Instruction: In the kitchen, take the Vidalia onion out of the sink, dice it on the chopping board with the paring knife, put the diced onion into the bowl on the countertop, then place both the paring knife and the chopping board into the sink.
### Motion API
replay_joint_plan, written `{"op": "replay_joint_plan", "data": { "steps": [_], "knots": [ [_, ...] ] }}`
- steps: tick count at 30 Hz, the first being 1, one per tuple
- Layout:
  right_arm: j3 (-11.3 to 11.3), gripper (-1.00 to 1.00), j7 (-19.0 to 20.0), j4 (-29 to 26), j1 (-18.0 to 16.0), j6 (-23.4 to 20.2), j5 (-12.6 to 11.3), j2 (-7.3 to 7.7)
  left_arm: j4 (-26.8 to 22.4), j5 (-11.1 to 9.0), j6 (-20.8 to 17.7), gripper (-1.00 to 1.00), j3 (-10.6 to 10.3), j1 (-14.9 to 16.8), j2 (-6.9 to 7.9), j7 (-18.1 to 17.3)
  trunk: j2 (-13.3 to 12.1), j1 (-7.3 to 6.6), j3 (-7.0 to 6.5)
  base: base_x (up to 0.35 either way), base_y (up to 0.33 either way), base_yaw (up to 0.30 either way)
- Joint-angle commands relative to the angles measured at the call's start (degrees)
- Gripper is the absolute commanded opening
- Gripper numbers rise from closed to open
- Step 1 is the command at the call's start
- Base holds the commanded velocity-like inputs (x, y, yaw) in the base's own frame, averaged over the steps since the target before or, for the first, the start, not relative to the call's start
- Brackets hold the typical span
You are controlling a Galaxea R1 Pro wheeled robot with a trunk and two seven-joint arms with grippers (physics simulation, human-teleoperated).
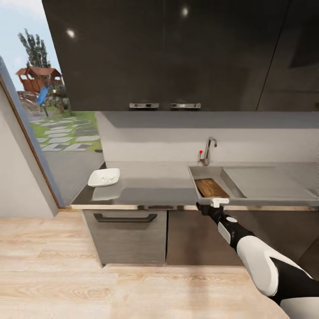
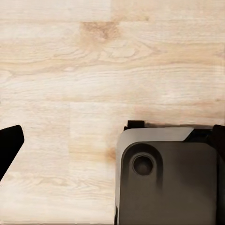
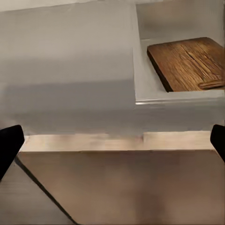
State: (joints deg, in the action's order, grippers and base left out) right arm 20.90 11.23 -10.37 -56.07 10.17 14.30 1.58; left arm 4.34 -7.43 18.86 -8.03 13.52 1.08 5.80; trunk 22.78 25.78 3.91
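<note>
The dark brown chopping board lies inside the grey sink, by its left wall; the right wrist view shows the chopping board in the basin too. A slim brownish piece rests on the board's edge. My right gripper hovers at the sink's front rim, open, and its dark fingertips are spread wide with nothing between them. The white bowl sits at the countertop's left end, with small pale bits inside. My left gripper is open above the floor. The pale bits are the diced onion, and the slim brownish piece is the knife's handle.
A chrome tap with a red dot stands behind the sink, and the flat drainboard runs to the right. Dark wall cabinets hang overhead. A glass door is at the left. The robot's base stands on the wood floor.
</note>
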Motion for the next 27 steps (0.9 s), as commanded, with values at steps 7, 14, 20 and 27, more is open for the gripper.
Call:
{"op": "replay_joint_plan", "data": {
  "steps": [7, 14, 20, 27],
  "knots": [
    [0.5, 1.0, -0.38, 6.96, 7.15, 17.2, 0.44, 0.59, 0.2, -0.57, 0.47, 1.0, -0.5, 0.1, -0.23, 0.0, 0.14, 0.0, 0.13, -0.203, 0.042, 0.0],
    [0.47, 1.0, -0.75, 8.58, 24.06, 30.19, 0.4, 0.66, 0.07, -0.41, 0.57, 1.0, -0.43, 0.1, -0.54, 0.26, 0.14, 0.0, 0.13, -0.009, 0.001, 0.0],
    [0.46, 1.0, -2.09, 9.05, 39.04, 34.62, 0.38, 0.61, -0.31, -0.6, 0.79, 1.0, -0.06, 0.1, 0.82, 0.58, 0.14, 0.0, 0.13, 0.0, 0.0, 0.0],
    [0.41, 1.0, -7.39, 9.3, 50.18, 34.69, 0.29, 0.12, -0.19, -1.13, 5.04, 1.0, -0.11, 0.1, 2.93, 0.61, 0.14, 0.0, 0.13, 0.0, 0.0, 0.0]
  ]
}}
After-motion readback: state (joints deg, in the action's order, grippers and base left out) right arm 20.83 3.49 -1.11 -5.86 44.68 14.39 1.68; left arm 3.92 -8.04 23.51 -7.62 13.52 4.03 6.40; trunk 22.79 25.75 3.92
